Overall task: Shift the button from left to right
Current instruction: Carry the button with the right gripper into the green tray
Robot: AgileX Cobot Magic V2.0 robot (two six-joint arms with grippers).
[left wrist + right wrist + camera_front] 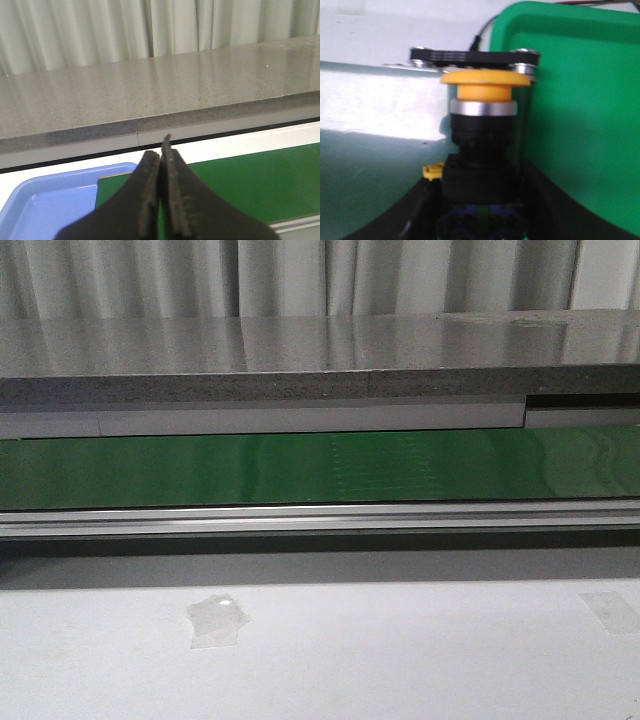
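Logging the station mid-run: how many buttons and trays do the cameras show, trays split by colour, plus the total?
Button, held in the right gripper: 1
Blue tray, behind the shut left gripper: 1
Green tray: 1
Total: 3

No legible text, label, brand, number or sign is showing on any surface in the three views.
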